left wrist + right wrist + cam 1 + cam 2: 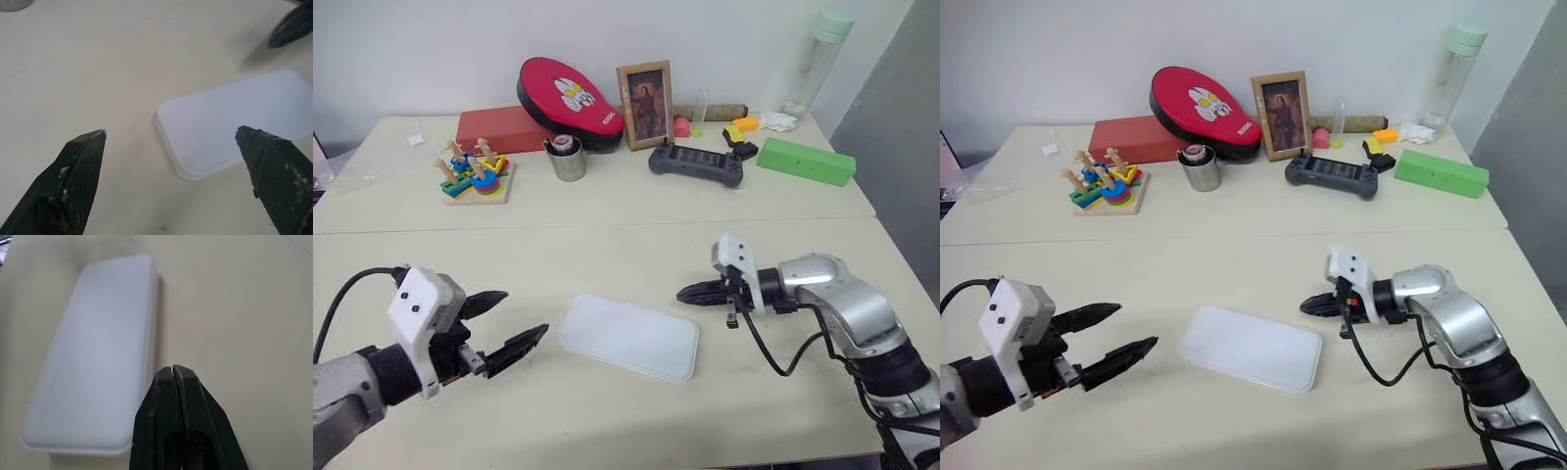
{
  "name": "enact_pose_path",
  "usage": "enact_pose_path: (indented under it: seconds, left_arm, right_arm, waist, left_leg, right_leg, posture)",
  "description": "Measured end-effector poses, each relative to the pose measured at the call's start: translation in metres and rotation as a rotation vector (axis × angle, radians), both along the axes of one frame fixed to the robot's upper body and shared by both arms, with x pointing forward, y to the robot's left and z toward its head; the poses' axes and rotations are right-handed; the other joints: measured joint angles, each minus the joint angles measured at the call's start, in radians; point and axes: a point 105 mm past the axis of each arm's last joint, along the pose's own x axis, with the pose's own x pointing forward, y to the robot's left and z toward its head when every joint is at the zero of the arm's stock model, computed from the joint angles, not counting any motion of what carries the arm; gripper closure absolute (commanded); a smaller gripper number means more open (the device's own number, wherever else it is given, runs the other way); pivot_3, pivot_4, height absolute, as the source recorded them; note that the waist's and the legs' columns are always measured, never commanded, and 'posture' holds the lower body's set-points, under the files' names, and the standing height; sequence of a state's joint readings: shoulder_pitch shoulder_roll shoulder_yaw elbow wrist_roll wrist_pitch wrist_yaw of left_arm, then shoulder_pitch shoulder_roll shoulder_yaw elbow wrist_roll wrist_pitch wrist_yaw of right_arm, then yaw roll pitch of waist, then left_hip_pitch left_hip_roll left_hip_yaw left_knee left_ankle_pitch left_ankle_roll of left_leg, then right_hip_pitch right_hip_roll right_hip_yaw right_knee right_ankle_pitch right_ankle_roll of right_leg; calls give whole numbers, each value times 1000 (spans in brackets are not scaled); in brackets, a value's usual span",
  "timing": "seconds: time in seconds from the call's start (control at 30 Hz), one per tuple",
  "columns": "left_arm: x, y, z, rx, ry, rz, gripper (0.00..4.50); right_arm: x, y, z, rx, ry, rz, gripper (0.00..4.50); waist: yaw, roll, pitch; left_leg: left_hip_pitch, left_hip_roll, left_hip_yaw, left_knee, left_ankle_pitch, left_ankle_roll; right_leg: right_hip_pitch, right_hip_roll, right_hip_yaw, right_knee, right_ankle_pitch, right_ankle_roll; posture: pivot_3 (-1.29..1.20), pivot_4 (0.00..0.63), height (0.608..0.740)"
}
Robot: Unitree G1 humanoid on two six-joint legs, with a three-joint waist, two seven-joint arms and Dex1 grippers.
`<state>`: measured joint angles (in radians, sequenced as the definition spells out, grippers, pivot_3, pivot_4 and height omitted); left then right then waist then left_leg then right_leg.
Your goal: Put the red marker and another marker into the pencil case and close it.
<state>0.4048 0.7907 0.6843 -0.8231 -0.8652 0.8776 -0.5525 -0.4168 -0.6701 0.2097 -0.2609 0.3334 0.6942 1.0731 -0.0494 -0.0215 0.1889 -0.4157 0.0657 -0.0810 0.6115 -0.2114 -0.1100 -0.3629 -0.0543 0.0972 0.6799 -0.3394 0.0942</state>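
Note:
The pencil case [628, 336] is a flat white box with rounded corners, lying with its lid down in the middle of the near table. My left gripper [525, 313] hovers just left of it, open and empty; in the left wrist view the case [234, 122] lies ahead between its spread fingers. My right gripper [680, 293] sits just right of the case's far right corner, shut on nothing, its tip pointing toward the case [98, 357]. The red marker and the other marker are out of view.
On the far table stand a green box [805, 161], a black game controller [695, 163], a metal cup [568, 157], a wooden stacking toy [475, 176], a red pad [570, 101], a picture frame [645, 103] and a tall bottle [818, 61].

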Motion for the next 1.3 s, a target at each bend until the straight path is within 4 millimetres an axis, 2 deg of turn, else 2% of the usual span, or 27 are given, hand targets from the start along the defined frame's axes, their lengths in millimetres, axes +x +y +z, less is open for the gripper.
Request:
enact_pose_path:
  seconds: [0.2,0.37,0.7,0.8,1.3]
  left_arm:
    - [13,16,-16,-18,-60,166,0]
    - [10,27,-32,-6,-72,258,0]
    - [5,40,-48,16,-78,362,0]
    - [3,45,-55,9,-60,387,0]
    - [6,36,-71,-47,-9,355,0]
  right_arm:
    - [2,-20,-7,-25,7,-92,4491]
    - [3,-35,-11,-41,11,-150,4491]
    - [6,-55,-22,-38,37,-241,4491]
    - [7,-66,-30,-29,59,-300,4491]
    - [14,-86,-25,35,64,-407,4491]
  waist:
    - [-1,0,0]
    - [0,0,0]
    - [2,-1,-1]
    - [2,-1,-1]
    - [2,-1,-1]
  left_leg:
    - [0,0,0,0,0,0]
    - [0,0,0,1,0,0]
    - [1,0,0,1,0,0]
    - [1,0,0,1,0,0]
    - [2,0,0,2,0,0]
  right_leg:
    - [1,0,0,0,0,0]
    - [1,0,0,0,0,0]
    - [3,0,-1,0,0,0]
    - [3,0,0,0,0,0]
    - [5,0,-1,0,0,1]
  posture:
    - [0,150,740]
    - [0,150,740]
    - [0,150,740]
    - [0,150,740]
    - [0,150,740]
